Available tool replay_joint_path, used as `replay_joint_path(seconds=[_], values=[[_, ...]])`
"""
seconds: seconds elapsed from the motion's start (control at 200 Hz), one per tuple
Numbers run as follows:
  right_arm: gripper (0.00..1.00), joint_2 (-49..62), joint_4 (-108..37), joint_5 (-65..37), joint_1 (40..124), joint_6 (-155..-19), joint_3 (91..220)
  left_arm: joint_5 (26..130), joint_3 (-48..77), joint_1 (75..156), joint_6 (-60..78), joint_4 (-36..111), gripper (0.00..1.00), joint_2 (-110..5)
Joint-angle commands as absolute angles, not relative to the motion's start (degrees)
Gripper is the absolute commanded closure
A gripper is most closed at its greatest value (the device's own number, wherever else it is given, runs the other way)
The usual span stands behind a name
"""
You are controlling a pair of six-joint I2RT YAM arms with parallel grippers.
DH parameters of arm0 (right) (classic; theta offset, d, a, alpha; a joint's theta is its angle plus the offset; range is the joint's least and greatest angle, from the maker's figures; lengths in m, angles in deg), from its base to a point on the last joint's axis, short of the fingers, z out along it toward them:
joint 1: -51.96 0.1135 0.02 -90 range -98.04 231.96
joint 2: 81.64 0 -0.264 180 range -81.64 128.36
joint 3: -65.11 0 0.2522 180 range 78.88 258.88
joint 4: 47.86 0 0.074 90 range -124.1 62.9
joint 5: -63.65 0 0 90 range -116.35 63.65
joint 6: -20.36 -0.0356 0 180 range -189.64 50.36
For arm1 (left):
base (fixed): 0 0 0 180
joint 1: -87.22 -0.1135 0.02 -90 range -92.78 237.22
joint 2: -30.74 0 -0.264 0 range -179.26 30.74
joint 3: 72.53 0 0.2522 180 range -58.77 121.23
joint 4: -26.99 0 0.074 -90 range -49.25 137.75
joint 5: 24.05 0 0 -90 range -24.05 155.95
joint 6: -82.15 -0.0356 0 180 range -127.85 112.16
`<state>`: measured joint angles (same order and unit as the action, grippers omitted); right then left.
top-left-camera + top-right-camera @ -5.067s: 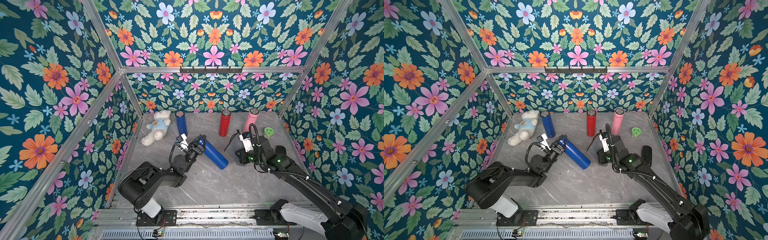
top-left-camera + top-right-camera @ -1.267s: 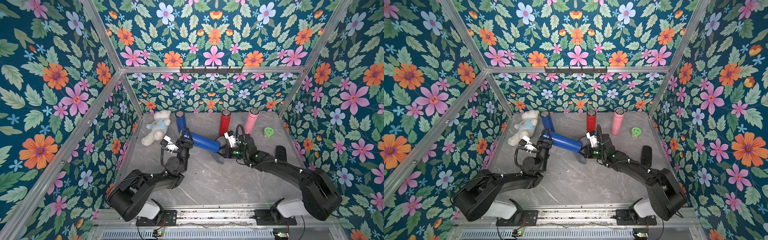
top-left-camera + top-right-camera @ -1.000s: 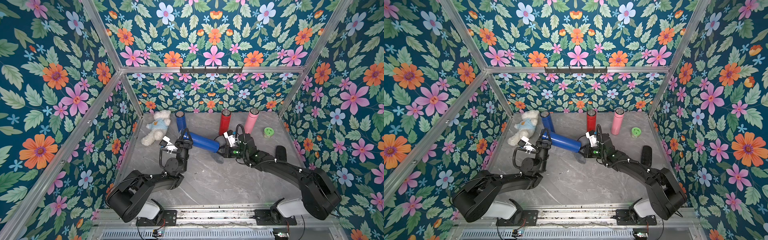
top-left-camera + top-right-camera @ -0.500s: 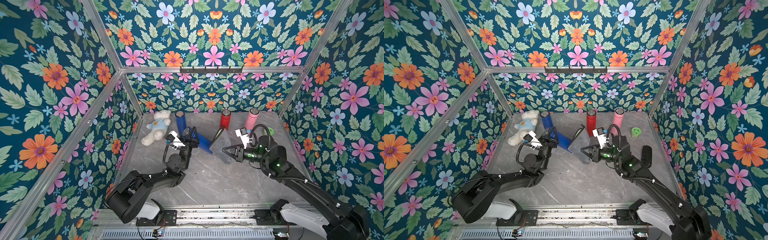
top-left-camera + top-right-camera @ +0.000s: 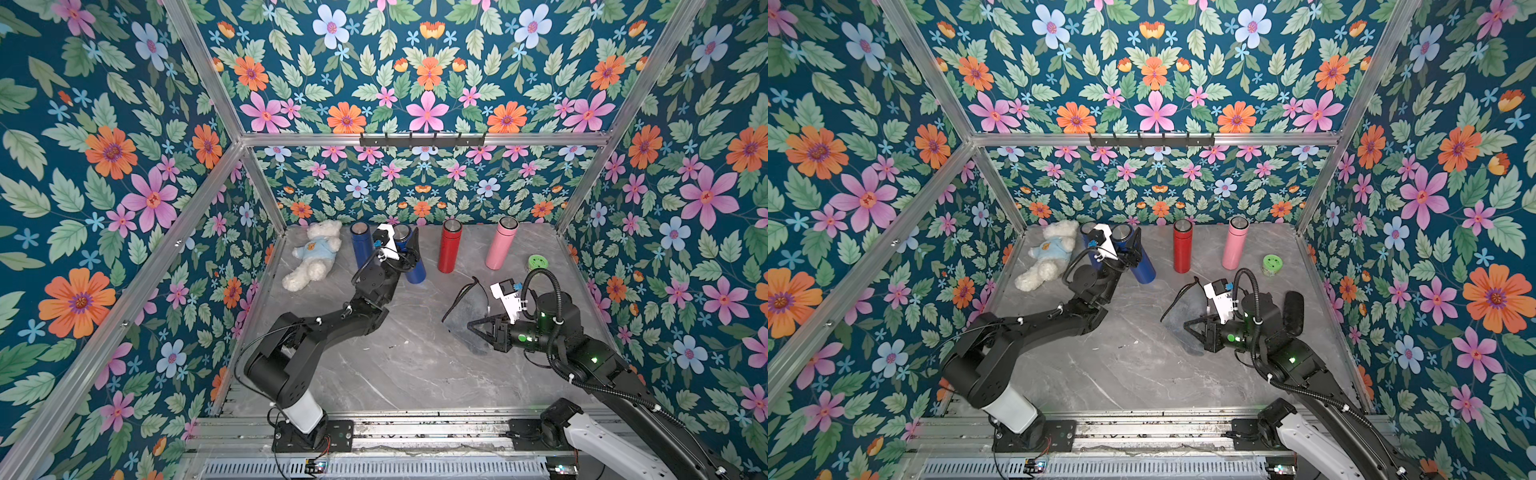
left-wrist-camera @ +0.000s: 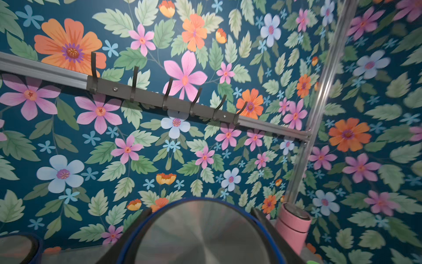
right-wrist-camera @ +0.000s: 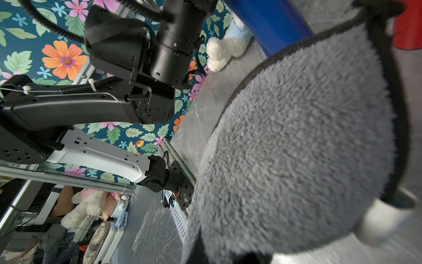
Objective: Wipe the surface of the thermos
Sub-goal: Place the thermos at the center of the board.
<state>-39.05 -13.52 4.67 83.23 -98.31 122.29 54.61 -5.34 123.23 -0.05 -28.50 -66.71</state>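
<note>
The blue thermos (image 5: 416,271) is held almost upright in the air over the back of the table, leaning slightly. My left gripper (image 5: 400,248) is shut on its upper part. In the left wrist view its silver lid (image 6: 205,237) fills the space between the two black fingers (image 6: 262,220). My right gripper (image 5: 473,326) is shut on a grey fluffy cloth (image 5: 465,311), held well above the table right of centre and well apart from the thermos. The cloth (image 7: 308,137) covers most of the right wrist view and hides the jaws. Both top views show this, with the thermos (image 5: 1144,270) and cloth (image 5: 1183,309).
A second blue thermos (image 5: 360,246) stands just left of the held one, beside a white teddy bear (image 5: 312,261). A red thermos (image 5: 449,246) and a pink thermos (image 5: 501,243) stand at the back. A green round thing (image 5: 537,262) and a black object (image 5: 1293,311) lie right.
The left gripper has swung the blue thermos from a flat tilt to nearly upright and moved it back. The right gripper has drawn the cloth away from it, toward the front right.
</note>
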Motion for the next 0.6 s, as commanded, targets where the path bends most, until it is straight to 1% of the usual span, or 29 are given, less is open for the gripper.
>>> replay_joint_path(seconds=[0.0, 0.325, 0.48, 0.595], values=[[1.0, -38.56, -11.67, 2.58, 83.25, -96.74, 123.0, 58.52, -0.37, 121.11, -3.01, -30.24, 1.0, -71.8], [1.0, -32.61, -10.83, 0.72, 82.96, -93.59, 126.2, 64.85, 15.03, 115.32, -2.79, -30.08, 1.0, -88.92], [1.0, -29.51, -13.44, 2.4, 81.81, -93.2, 126.61, 67.33, 19.78, 115.01, -4.89, -28.31, 1.0, -93.9], [1.0, -28.16, -14.96, 3.25, 80.93, -93.37, 126.2, 67.88, 21.02, 114.99, -5.84, -26.98, 1.0, -95.7]])
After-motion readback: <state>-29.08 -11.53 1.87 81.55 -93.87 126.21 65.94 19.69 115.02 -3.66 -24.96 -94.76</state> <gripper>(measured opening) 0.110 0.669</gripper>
